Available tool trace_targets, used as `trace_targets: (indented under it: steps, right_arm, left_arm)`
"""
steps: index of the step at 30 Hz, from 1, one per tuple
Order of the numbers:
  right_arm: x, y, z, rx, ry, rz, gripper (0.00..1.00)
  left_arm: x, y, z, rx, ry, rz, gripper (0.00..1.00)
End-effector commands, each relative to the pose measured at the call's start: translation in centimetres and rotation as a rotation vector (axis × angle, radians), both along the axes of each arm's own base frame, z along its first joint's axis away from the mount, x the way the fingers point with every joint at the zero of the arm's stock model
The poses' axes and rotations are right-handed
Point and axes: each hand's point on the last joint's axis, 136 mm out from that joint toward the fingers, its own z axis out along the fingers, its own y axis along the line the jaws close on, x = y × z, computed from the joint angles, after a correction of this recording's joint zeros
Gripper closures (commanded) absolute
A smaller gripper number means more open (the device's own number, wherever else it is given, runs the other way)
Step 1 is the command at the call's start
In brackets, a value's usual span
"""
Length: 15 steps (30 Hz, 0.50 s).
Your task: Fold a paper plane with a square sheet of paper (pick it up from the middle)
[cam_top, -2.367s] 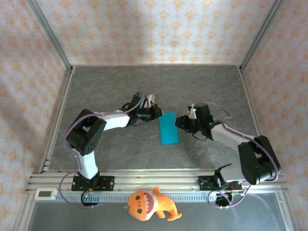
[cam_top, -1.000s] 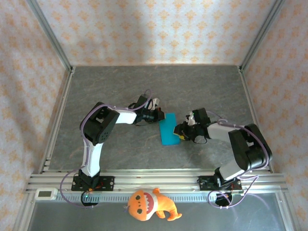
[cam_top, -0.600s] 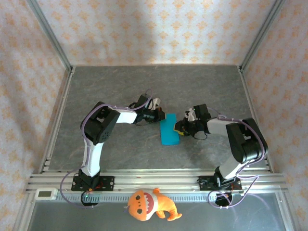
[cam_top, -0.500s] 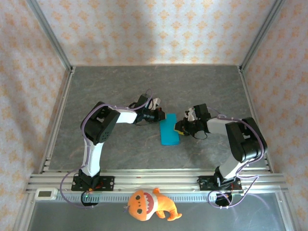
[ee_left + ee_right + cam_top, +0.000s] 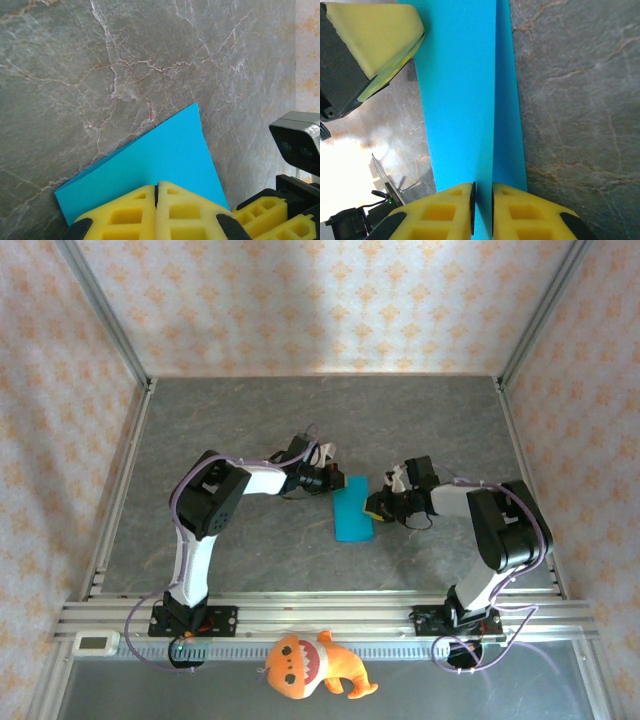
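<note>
While the folded square sheet of paper (image 5: 352, 512) lies flat on the table (image 5: 250, 420), its long axis running from far to near, the left gripper (image 5: 156, 187), closed tight, rests on its far left corner. The right gripper (image 5: 482, 192), jaws narrow, is closing on the right long edge, so I judge it should lift.

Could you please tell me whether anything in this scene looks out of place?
Yes: an orange plush toy lies by the front rail, well away from the blue paper; it seems unrelated to the folding.
</note>
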Motion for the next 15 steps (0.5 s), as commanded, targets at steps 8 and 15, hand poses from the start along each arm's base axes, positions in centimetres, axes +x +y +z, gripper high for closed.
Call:
trace_targets:
  steps: [8, 15]
  right_arm:
    - [0.2, 0.2, 0.2, 0.028, -0.011, 0.001, 0.92]
    - [1.0, -0.1, 0.6, 0.063, -0.016, -0.116, 0.96]
  left_arm:
    - [-0.3, 0.7, -1.8, 0.053, 0.032, -0.004, 0.94]
    - [1.2, 0.1, 6.9, -0.038, -0.189, 0.006, 0.68]
